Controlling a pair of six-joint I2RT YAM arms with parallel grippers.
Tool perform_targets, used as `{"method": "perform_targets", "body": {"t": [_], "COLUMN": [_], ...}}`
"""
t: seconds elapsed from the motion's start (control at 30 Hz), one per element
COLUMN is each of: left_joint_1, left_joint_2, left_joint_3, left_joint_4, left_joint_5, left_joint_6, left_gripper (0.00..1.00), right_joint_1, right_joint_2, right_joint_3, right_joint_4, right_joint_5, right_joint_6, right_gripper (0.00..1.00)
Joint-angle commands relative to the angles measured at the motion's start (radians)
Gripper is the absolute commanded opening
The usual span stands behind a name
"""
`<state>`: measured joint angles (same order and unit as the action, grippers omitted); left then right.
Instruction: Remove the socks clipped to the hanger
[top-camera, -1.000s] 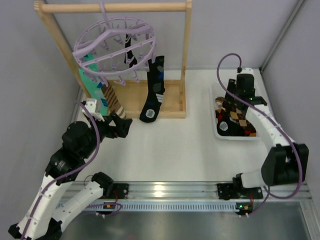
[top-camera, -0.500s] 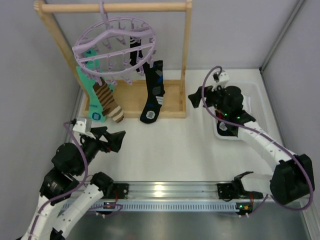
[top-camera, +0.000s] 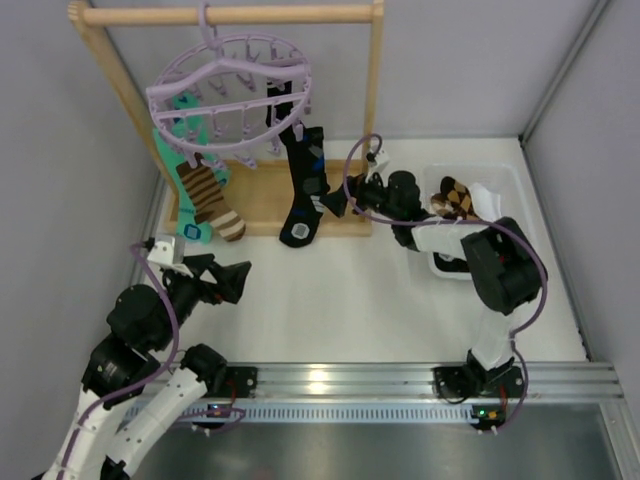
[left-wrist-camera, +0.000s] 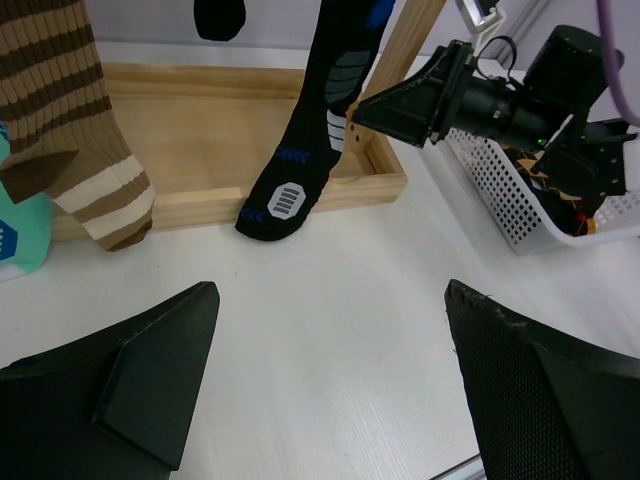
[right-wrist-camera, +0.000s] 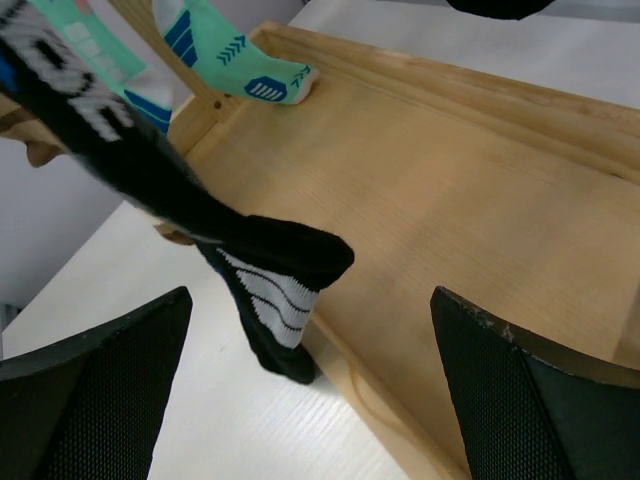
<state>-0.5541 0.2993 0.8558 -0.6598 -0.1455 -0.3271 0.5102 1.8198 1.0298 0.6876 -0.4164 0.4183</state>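
The lilac hanger (top-camera: 230, 85) hangs by its hook from the wooden rack's top bar. Clipped to it are a teal sock (top-camera: 178, 165), a brown-and-tan striped sock (top-camera: 210, 195), a long black sock with blue-white marks (top-camera: 303, 185) and a short black one (top-camera: 275, 108). My right gripper (top-camera: 335, 204) is open, level with the long black sock's foot and just right of it; in the right wrist view (right-wrist-camera: 310, 380) the foot (right-wrist-camera: 270, 290) hangs between and ahead of the fingers. My left gripper (top-camera: 236, 280) is open and empty over the table, front left (left-wrist-camera: 330, 370).
The wooden rack (top-camera: 372, 120) has a tray-like base (right-wrist-camera: 450, 200) with a raised rim under the socks. A white basket (top-camera: 500, 185) at the right holds brown patterned socks (top-camera: 452, 198). The right arm's cable loops above the gripper.
My right arm has swung left from the basket to the long black sock, gripper open. My left arm drew back toward the front left, then stayed. The hanger swayed a little.
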Motion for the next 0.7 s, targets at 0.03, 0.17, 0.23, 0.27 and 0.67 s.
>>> {"method": "perform_targets", "body": {"t": [0.03,0.17,0.23,0.27,0.67], "left_joint_1": [0.002,0.002,0.002,0.002,0.002], "left_joint_2": [0.020,0.027,0.032,0.037,0.073], "left_joint_3": [-0.006,-0.006,-0.004,-0.003,0.061], "left_joint_4": [0.019,0.020,0.019,0.019,0.017], "left_joint_5": [0.009,0.015,0.020,0.023,0.021], "left_joint_6": [-0.004,-0.001,-0.001,0.000,-0.033], "left_gripper": [0.98,0.98,0.98,0.98,0.98], "right_joint_1": [0.025,0.037,0.054,0.060,0.091], "right_joint_2": [0.125,0.252,0.280,0.301,0.329], "right_joint_3": [0.070,0.111,0.134,0.144,0.112], "right_joint_4": [0.274,0.384,0.440,0.446,0.699], "right_joint_5": [-0.057,-0.143,-0.189,-0.202,-0.234], "right_joint_6": [0.102,0.149,0.172,0.175,0.277], "right_gripper": [1.00,0.99,0.99,0.99,0.49]}}
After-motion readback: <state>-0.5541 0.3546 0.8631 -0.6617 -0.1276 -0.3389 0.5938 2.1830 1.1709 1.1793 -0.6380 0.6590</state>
